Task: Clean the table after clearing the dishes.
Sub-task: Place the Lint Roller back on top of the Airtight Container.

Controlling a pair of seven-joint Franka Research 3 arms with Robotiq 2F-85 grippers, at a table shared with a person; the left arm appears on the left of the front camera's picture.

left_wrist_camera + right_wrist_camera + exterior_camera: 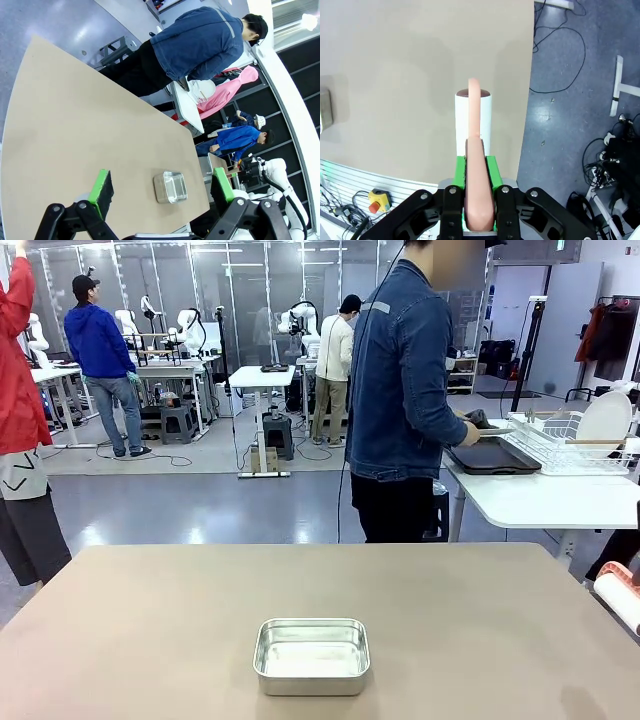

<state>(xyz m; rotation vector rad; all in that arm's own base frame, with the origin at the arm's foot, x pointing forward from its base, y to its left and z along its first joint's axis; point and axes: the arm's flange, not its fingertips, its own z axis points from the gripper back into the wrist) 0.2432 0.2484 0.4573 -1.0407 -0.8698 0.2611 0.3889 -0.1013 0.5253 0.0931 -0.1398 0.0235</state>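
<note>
The beige table [140,620] is bare except for a small steel pan [312,656]. My right gripper [479,167] is shut on the pink handle of a lint roller [473,117], whose white roll hangs over the table [395,60] near its edge. The roller [622,592] also shows at the right margin of the front view. My left gripper [161,176] is open high above the table [75,125], with nothing between its green pads [102,186]. Across the table, a person [400,390] handles a dark tray [492,457] on a white side table. A white plate [606,418] stands in the wire rack there.
The steel pan [170,186] sits near the robot-side edge, and it is a sliver at the left margin [324,110] in the right wrist view. The white side table [545,502] stands beyond the far right corner. Other people stand farther back.
</note>
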